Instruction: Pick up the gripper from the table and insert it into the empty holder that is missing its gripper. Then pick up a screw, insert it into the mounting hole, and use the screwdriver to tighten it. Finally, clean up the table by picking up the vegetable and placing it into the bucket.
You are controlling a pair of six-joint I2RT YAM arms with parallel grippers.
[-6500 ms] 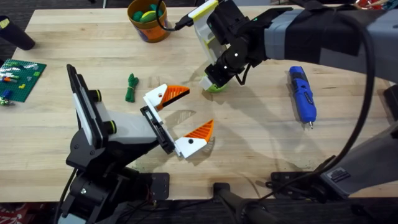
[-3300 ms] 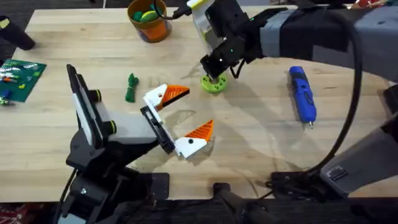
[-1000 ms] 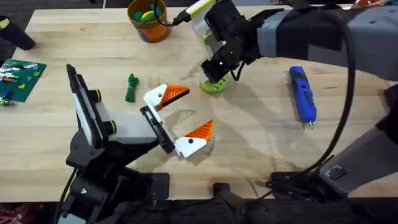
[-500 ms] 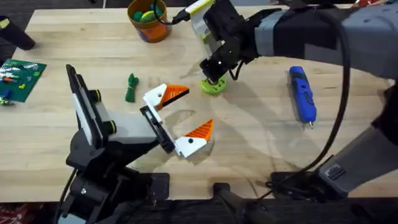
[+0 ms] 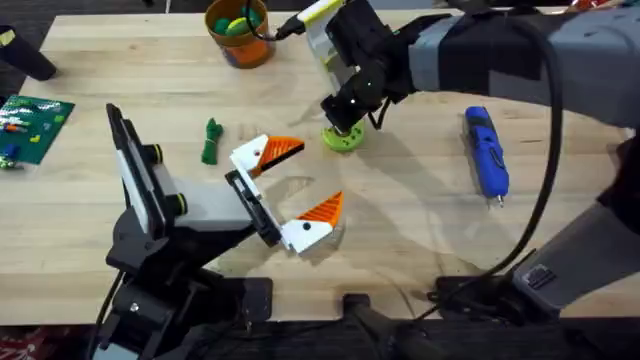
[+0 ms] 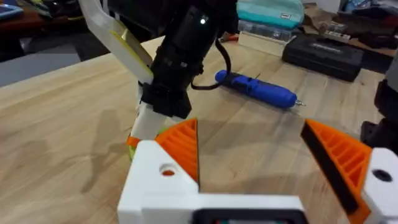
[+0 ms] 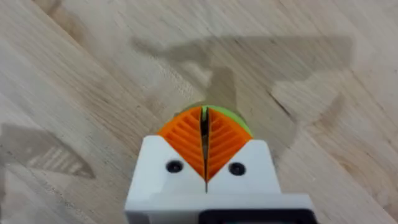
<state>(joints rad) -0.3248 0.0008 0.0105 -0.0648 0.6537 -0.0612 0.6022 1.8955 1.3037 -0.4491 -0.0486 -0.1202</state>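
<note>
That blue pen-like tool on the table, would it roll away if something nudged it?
Probably a little: the screwdriver looks round-bodied and lies flat on the table. It seems rigid plastic, so it shouldn't flex, and its smooth casing may slip.

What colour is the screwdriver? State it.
Bright blue; the screwdriver shows best in the overhead view.

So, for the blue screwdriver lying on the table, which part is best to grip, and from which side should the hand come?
Probably the middle of the screwdriver's thick blue body, coming straight down from above. It lies flat on the table, the thin metal bit pointing toward the arms' bases, with open wood along both long sides. Fingers closing across its width, not along its length, should hold it best.
</note>
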